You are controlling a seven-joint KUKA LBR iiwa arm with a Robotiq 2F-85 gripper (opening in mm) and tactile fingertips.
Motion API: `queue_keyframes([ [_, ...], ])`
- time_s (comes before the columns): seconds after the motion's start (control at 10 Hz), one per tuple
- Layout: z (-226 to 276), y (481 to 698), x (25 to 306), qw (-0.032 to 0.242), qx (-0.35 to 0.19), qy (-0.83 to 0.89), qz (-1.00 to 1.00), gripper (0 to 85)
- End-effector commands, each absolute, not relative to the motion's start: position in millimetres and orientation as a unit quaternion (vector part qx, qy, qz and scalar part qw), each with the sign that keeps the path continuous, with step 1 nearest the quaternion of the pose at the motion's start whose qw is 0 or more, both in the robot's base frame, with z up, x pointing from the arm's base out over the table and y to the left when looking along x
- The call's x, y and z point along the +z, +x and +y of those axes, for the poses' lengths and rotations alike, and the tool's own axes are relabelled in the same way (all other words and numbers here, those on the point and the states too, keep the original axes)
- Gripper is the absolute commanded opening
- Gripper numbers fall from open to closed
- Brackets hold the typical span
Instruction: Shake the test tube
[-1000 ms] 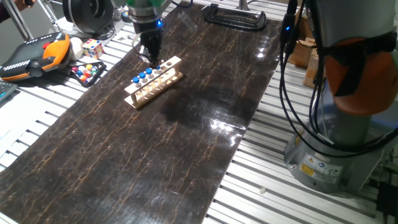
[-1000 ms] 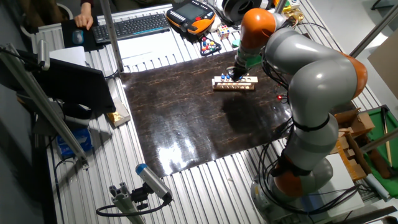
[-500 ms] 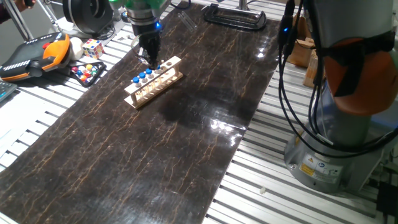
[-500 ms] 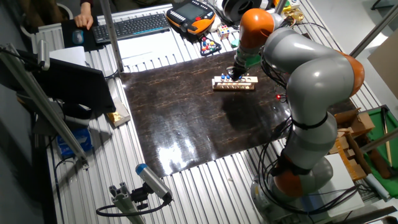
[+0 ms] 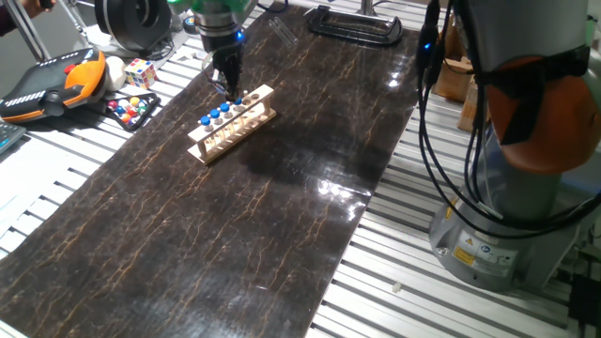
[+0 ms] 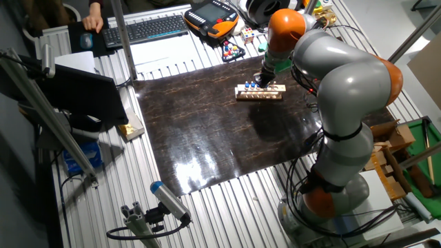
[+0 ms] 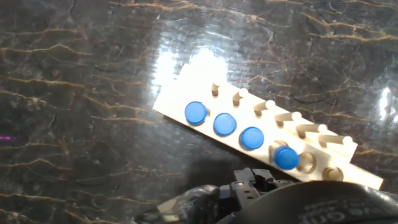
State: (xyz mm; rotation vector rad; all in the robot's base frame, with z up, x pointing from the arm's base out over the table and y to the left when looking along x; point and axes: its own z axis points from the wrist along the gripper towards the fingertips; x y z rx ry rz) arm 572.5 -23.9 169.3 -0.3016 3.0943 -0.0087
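1. A pale wooden rack (image 5: 232, 120) is seen on the dark tabletop (image 5: 282, 216), and blue-capped tubes are stood upright in its row of holes.
2. The test tube (image 7: 286, 157) nearest the empty end of the rack is taken as the one to be gripped; in the hand view its cap appears raised slightly out of line with the three other caps.
3. The tool (image 5: 228, 84) is held directly above that end of the rack, pointed straight down, with only one arm present on the rig.
4. The state of the tool cannot be told: its fingertips are hidden behind its own body in the hand view and are too small in both fixed views, so whether it is open or shut, and whether it has a grip on the tube, is not confirmed.
5. The tube's long axis is vertical, in line with the tool's approach, and the tube lies just below the tool.
6. The coming move is judged to depend on the state of the fingers, which must be open before they can close on the tube without tipping the rack.
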Motion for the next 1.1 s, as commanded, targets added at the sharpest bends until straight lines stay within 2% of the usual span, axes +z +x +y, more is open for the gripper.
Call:
queue_keyframes([
  [0.0, -24.6, 572.9, 168.7, 0.016, -0.002, -0.098, 0.995, 0.7],
  [0.4, -25.4, 574.1, 164.6, 0.022, 0.001, -0.102, 0.995, 0.7],
  [1.0, -25.4, 574.1, 164.6, -0.006, -0.007, -0.1, 0.995, 0.7],
])
